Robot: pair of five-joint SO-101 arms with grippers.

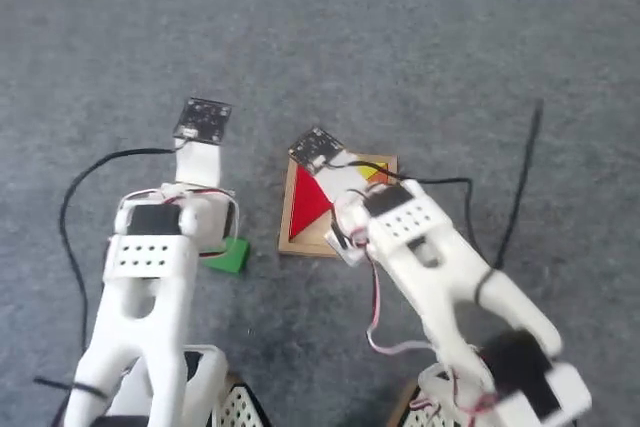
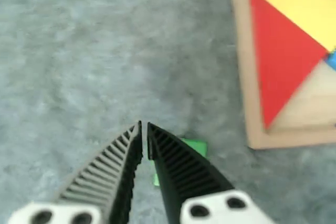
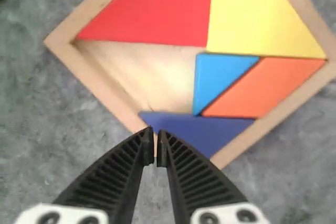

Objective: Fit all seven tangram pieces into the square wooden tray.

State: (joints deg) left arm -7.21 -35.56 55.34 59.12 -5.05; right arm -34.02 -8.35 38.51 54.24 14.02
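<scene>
Left claw (image 2: 144, 128): jaws drawn to a narrow slit, gripping nothing, low over the grey carpet (image 2: 79, 45). The green piece (image 2: 195, 147) lies on the carpet just beside the claw tip, outside the wooden tray (image 2: 241, 77).

Right claw (image 3: 156, 134): likewise nearly closed and empty, above a tray corner at the dark blue triangle (image 3: 210, 129).

In the tray: red triangle (image 3: 157, 9), yellow triangle (image 3: 252, 19), small blue triangle (image 3: 218, 74), orange parallelogram (image 3: 262, 85). Bare wood shows beside the red triangle.

R fingers (image 3: 126, 171) closed, tips at tray (image 3: 84, 69) rim by purple triangle (image 3: 210, 129), tray part filled
</scene>
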